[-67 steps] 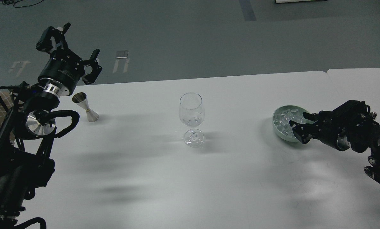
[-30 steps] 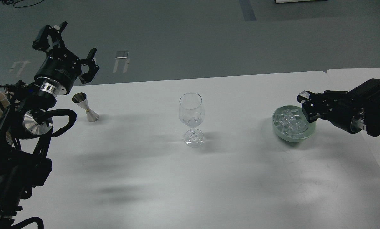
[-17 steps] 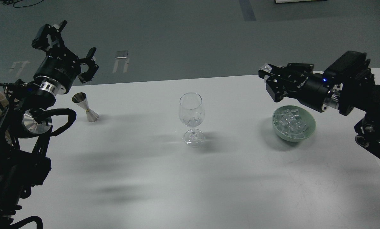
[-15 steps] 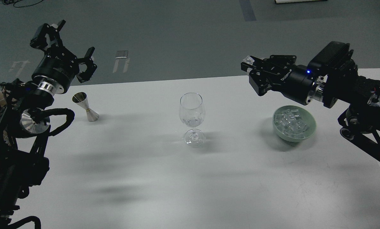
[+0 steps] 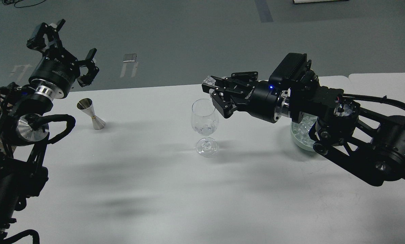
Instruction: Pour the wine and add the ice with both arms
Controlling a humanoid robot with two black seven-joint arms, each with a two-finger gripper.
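Head view: my right gripper (image 5: 213, 88) is poised beside and just above the rim of the wine glass (image 5: 204, 117), fingers pinched on one ice cube (image 5: 209, 80) held at the tips; cube not yet released. The glass stands upright mid-table (image 5: 155, 176); its bowl shows some clear cubes and perhaps a little liquid at the bottom, though I cannot tell wine from ice there. The bowl of ice (image 5: 302, 134) sits behind my right arm, mostly hidden, cubes showing in it. My left gripper (image 5: 66, 47) is raised off the far-left table edge, fingers spread wide, holding nothing; the metal jigger (image 5: 91, 114) stands on the table below it, untouched. Judgement: pour looks not done yet; ice adding under way; release over the glass is left.
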